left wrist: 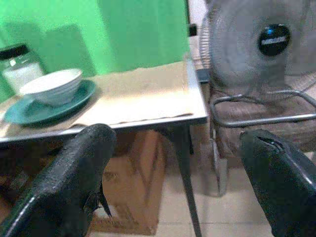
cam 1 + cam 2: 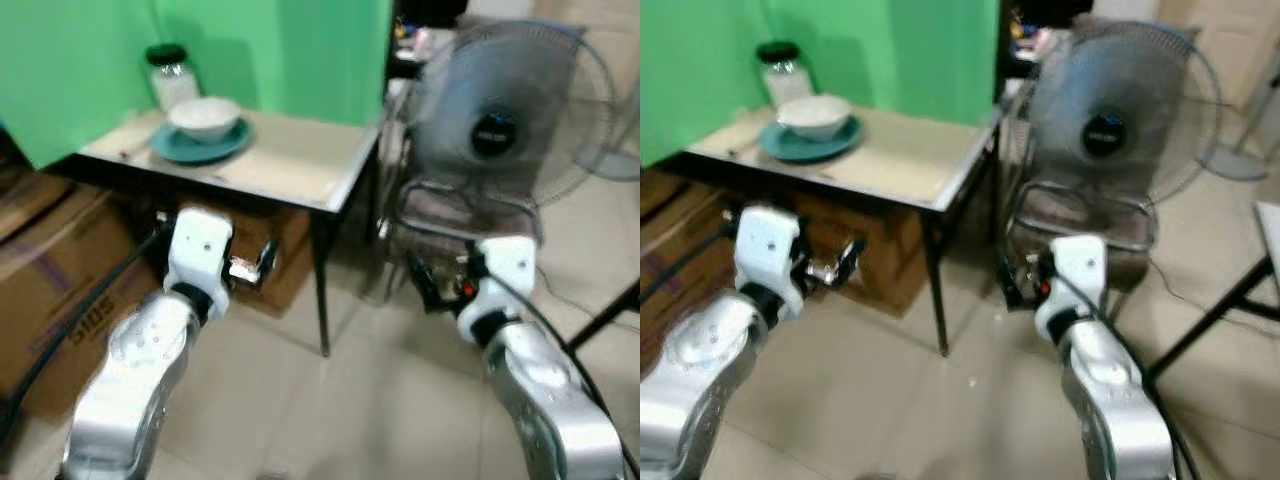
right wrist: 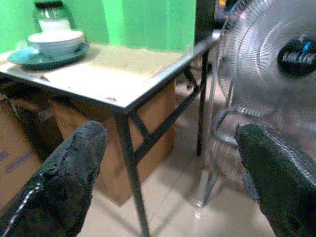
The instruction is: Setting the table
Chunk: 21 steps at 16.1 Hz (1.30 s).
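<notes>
The left gripper [image 1: 173,182] is held low in front of the table [image 2: 290,165], its two black fingers [image 1: 69,182] spread wide with nothing between them and nothing touched. The right gripper [image 3: 173,182] is likewise held low, between the table's corner leg and a standing fan [image 2: 510,120], with its fingers [image 3: 64,182] parted widely and empty. A white bowl [image 2: 205,118] is seen resting on a teal plate [image 2: 200,143] at the far left of the tabletop, just beside a black-lidded jar [image 2: 170,75] against the green wall, well apart from both grippers.
</notes>
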Available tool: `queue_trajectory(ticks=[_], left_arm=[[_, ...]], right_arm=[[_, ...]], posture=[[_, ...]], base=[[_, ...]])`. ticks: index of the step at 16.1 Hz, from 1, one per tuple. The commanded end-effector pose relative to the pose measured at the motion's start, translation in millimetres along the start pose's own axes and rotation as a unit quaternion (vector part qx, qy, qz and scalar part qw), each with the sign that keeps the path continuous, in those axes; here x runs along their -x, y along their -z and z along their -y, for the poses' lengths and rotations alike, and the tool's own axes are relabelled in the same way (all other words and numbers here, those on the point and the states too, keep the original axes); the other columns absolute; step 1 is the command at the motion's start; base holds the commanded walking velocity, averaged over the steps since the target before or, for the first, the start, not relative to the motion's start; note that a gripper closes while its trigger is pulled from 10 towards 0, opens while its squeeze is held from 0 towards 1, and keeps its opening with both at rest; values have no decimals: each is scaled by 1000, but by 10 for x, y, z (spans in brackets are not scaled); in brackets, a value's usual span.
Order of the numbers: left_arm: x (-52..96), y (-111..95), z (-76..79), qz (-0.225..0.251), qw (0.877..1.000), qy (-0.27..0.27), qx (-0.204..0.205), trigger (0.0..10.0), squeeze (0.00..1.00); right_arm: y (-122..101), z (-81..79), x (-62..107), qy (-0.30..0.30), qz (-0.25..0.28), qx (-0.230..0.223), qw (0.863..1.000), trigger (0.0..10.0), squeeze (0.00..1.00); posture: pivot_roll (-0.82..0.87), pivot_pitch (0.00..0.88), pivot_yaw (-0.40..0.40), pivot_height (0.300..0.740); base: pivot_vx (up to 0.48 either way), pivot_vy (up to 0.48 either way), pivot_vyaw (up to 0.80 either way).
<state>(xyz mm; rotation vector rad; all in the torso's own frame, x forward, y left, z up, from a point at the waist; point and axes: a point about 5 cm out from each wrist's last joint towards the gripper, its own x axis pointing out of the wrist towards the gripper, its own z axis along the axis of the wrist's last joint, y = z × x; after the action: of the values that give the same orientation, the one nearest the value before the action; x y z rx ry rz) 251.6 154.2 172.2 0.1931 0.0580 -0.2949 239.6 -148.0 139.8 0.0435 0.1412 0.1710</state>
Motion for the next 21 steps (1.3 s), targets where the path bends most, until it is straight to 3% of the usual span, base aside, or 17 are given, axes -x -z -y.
queue_trajectory(ticks=[1, 6, 9, 17, 21], left_arm=[[7, 43, 1, -11, 1000, 2, 8, 10000, 0], [14, 9, -15, 3, 1000, -19, 4, 10000, 0], [-2, 2, -29, 3, 1000, -6, 7, 10000, 0], [-11, 5, -32, 6, 1000, -14, 7, 10000, 0], [6, 9, -50, 6, 1000, -18, 4, 10000, 0]], right_arm=[[-27, -43, 10, -6, 4, 1, 1000, 10000, 1000], [-32, 30, -48, -5, 1, -10, 1000, 10000, 1000], [-42, -24, -57, -22, 3, 4, 1000, 10000, 1000], [-82, -114, -147, -69, 10, 12, 998, 10000, 1000], [-88, -99, -176, -60, 16, -10, 998, 10000, 1000]], posture=[[100, 0, 18, 740], [124, 0, 1, 740], [116, 0, 6, 740], [144, 0, -29, 740], [153, 0, -35, 740]], base=[[0, 0, 800], [0, 0, 565], [307, 0, 0], [326, 0, 800], [325, 0, 0]])
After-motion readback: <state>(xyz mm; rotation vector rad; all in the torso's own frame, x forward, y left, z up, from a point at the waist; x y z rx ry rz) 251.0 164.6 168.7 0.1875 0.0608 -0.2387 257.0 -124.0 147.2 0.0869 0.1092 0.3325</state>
